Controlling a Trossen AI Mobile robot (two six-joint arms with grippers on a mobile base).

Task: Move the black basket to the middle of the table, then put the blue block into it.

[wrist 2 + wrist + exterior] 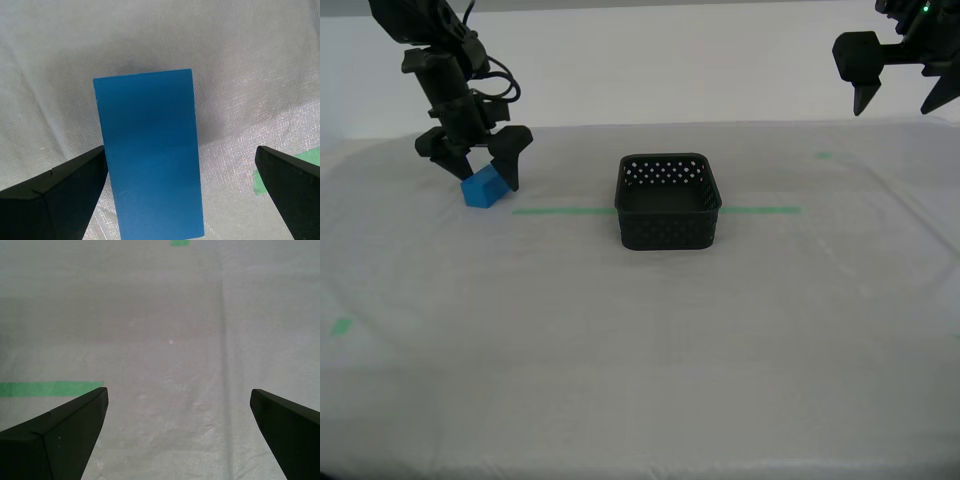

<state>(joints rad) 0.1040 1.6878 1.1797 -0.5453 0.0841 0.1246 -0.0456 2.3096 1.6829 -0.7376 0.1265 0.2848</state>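
The blue block (485,187) lies on the table (640,340) at the exterior view's left. My second gripper (483,178) hangs over it, open, one finger on each side. In the second wrist view the block (150,155) sits between the fingers of that gripper (180,150), close to one finger and well apart from the other. The black basket (665,230) stands upright near the table's middle, with nothing visible inside. My first gripper (894,108) is open and high at the exterior view's upper right; its own view shows only sheeting between its fingers (178,391).
A thin green tape line (560,210) runs across the table behind the basket; a piece of it (50,388) shows under my first gripper. Small green marks (340,326) (823,155) lie toward the exterior view's left and right. Green tape (261,182) lies beside the block.
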